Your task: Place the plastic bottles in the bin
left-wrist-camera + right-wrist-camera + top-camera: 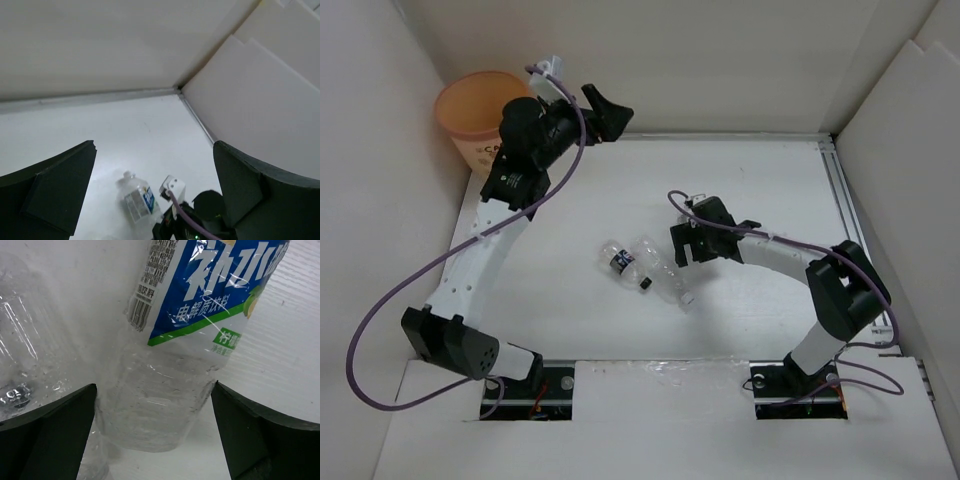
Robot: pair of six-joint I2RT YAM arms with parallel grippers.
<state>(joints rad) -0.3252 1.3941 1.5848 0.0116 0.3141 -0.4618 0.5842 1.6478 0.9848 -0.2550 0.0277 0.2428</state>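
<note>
Two clear plastic bottles lie side by side in the middle of the table: one with a dark label [620, 260] and one with a white cap [666, 277]. My right gripper [682, 247] hangs low at their upper right ends. In the right wrist view it [154, 390] is open, its jaws on either side of the base of a blue-white labelled bottle [165, 365]; a second clear bottle [25, 355] lies to the left. The orange bin [470, 105] stands at the far left corner. My left gripper [605, 112] is open and empty, raised just right of the bin.
White walls enclose the table on the left, back and right. A metal rail [840, 190] runs along the right edge. The left wrist view shows a bottle [137, 200] beside the right arm's wrist [200, 220] and its purple cable.
</note>
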